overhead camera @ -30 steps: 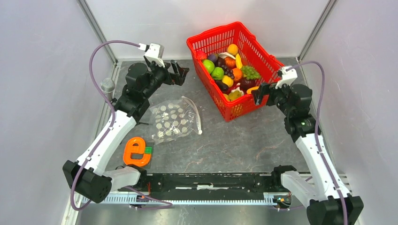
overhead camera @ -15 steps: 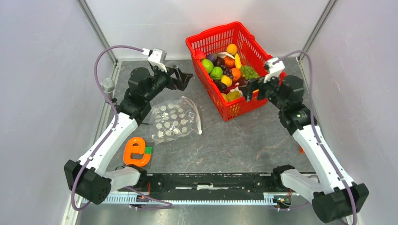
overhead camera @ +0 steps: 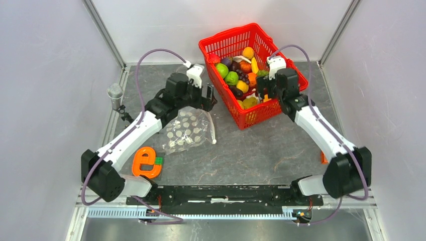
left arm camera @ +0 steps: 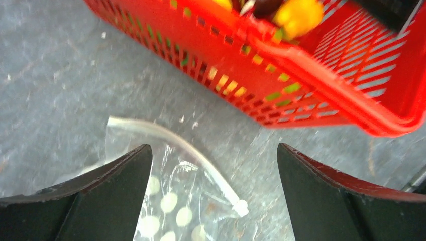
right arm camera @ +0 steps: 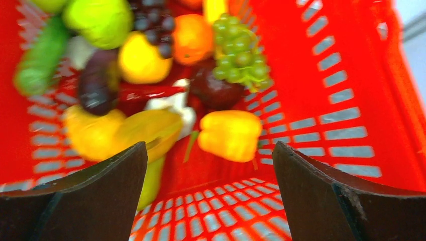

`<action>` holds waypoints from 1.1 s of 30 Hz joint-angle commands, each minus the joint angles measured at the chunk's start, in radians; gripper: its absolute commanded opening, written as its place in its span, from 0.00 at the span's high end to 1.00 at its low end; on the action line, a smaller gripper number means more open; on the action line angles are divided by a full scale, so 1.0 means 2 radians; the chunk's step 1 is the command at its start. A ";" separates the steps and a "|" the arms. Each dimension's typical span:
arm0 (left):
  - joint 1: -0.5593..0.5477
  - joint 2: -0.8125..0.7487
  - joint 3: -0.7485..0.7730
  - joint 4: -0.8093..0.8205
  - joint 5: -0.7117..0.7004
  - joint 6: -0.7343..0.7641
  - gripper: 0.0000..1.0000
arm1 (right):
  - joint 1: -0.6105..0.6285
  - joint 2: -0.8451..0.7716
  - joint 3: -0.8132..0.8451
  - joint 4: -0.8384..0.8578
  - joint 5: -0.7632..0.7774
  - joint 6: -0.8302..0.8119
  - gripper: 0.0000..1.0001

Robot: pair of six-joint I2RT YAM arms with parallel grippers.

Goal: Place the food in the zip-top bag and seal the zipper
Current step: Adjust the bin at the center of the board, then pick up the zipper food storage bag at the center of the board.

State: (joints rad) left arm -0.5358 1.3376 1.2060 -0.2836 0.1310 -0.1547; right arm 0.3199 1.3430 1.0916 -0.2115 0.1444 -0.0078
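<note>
At the far edge, right of centre, your right gripper [right arm camera: 211,168] hangs spread wide over the food [overhead camera: 240,75] in the red basket [overhead camera: 226,40], with the yellow pepper [right arm camera: 230,134] dead ahead between its fingers. Your left gripper [left arm camera: 213,165], also spread, hovers over the zip-top bag [overhead camera: 186,129] mouth, left of centre.

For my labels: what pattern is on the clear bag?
White round dots on the bag, clearest in top external view.
</note>
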 commanded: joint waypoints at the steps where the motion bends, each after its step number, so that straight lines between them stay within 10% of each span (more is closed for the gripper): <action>1: -0.023 0.014 0.003 -0.067 -0.103 0.026 0.00 | -0.062 0.061 0.027 -0.047 0.084 -0.006 0.02; 14: -0.051 0.030 -0.053 -0.056 -0.086 -0.005 0.00 | -0.216 -0.049 -0.117 -0.029 0.146 0.027 0.02; 24: -0.062 0.049 -0.073 -0.020 -0.148 -0.038 0.07 | -0.213 -0.156 -0.083 0.058 -0.289 0.045 0.02; 33: -0.067 -0.018 -0.138 0.022 -0.183 -0.068 0.24 | -0.028 -0.254 -0.152 0.145 -0.309 0.097 0.11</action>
State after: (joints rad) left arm -0.6636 1.3945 0.9634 -0.3134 -0.1848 -0.2314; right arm 0.1051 0.9318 0.8642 -0.0460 -0.4103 0.1143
